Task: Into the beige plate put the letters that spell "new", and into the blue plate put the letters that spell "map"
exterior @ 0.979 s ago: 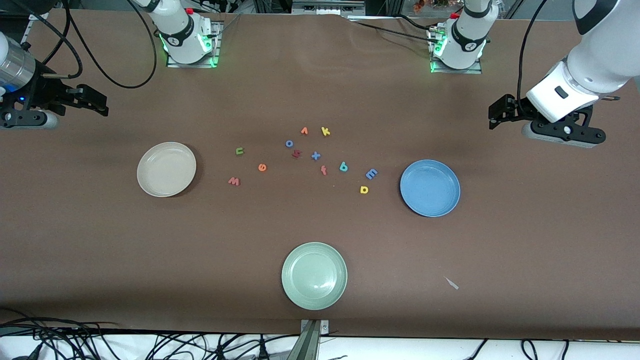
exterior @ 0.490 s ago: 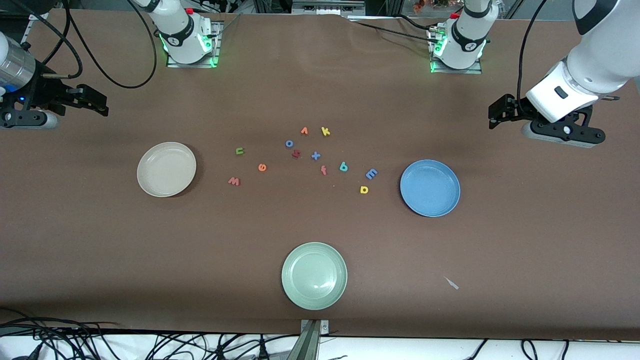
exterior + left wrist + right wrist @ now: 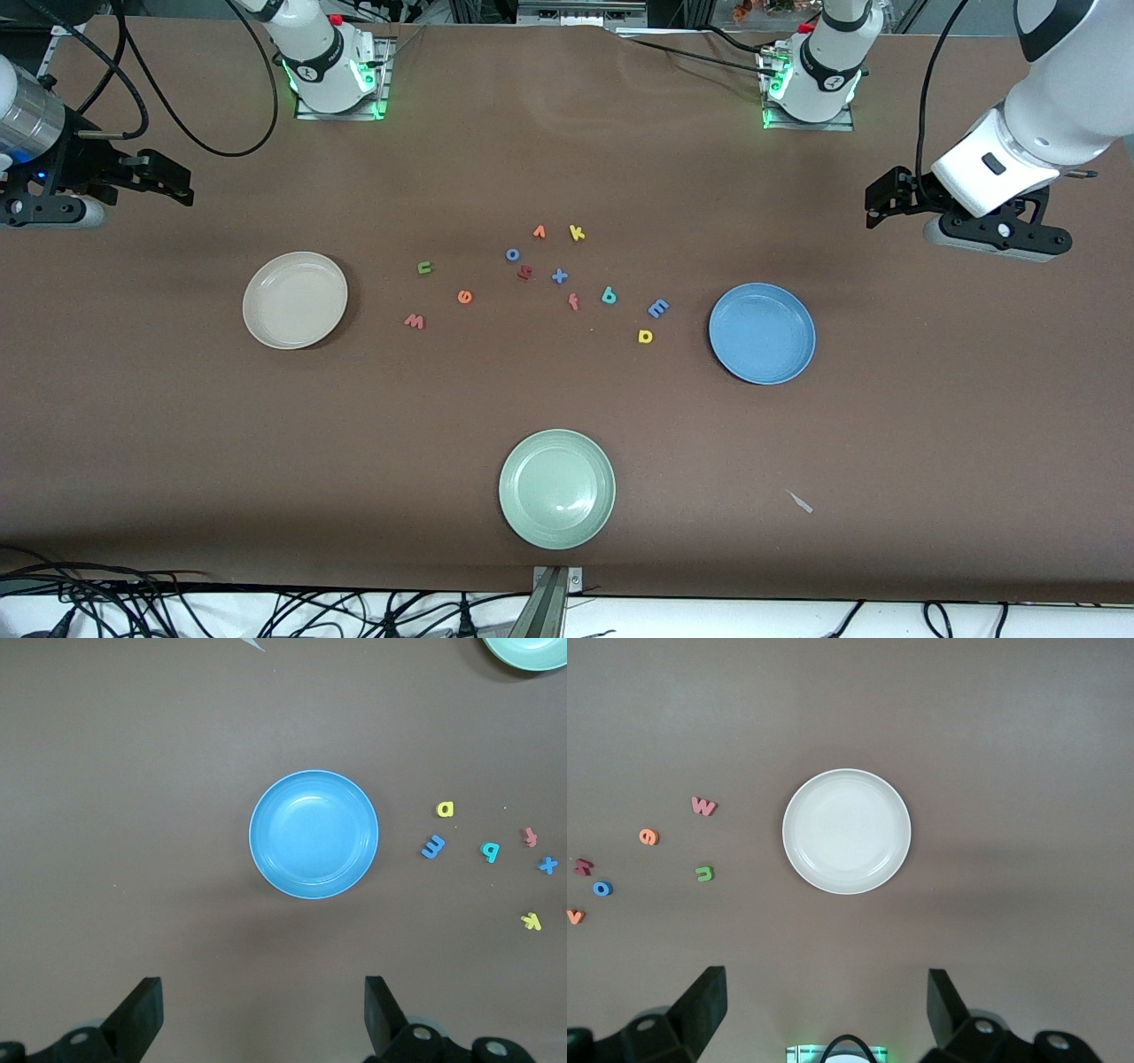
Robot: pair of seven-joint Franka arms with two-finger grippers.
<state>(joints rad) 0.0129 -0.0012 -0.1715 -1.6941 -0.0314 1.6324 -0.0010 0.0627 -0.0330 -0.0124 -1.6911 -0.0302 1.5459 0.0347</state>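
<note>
Surface (image 3: pixel 567 133): brown, matte, covering the whole work area.

Lay directly on it:
- round cream-beige shallow plate (image 3: pixel 295 299), toward the right arm's end, holding nothing;
- round mid-blue shallow plate (image 3: pixel 762 333), toward the left arm's end, holding nothing;
- round pale green shallow plate (image 3: pixel 556 488), nearest the front camera, holding nothing;
- small foam letters, loose between the beige and blue plates, none touching: green n (image 3: pixel 424 268), orange e (image 3: pixel 464 297), salmon-red w (image 3: pixel 414 321), blue m (image 3: pixel 657 307), yellow a (image 3: pixel 645 336), teal p (image 3: pixel 609 295), orange v (image 3: pixel 539 232), yellow k (image 3: pixel 577 233), blue o (image 3: pixel 512 254), blue x (image 3: pixel 559 276), red f (image 3: pixel 574 302), one dark red letter (image 3: pixel 525 273), shape unclear;
- small pale scrap (image 3: pixel 801 501), nearer the camera than the blue plate.
</note>
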